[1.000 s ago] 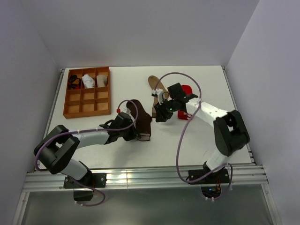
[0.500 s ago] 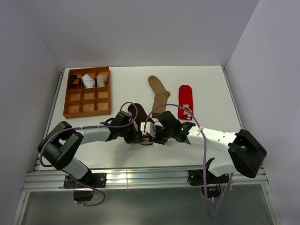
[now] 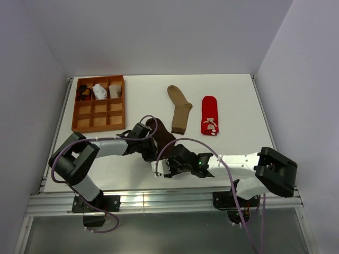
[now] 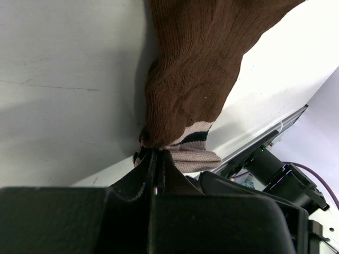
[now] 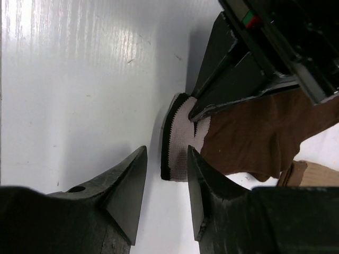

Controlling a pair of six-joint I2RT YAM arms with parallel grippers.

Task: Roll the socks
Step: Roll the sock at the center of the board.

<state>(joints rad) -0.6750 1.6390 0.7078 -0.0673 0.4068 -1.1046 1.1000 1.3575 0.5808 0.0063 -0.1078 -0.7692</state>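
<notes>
Brown sock, finely ribbed knit

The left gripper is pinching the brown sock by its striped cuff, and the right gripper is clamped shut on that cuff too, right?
Not quite. The left gripper does pinch the brown sock by its striped cuff, but the right gripper is open: the right wrist view shows its fingers standing apart at the cuff's edge, not clamped on it.

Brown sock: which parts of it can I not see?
Top view: the brown sock cuff is mostly hidden under the left gripper and right gripper.
Left wrist: its upper part is cut off by the top edge.
Right wrist: its far end is cut off by the right edge.
</notes>
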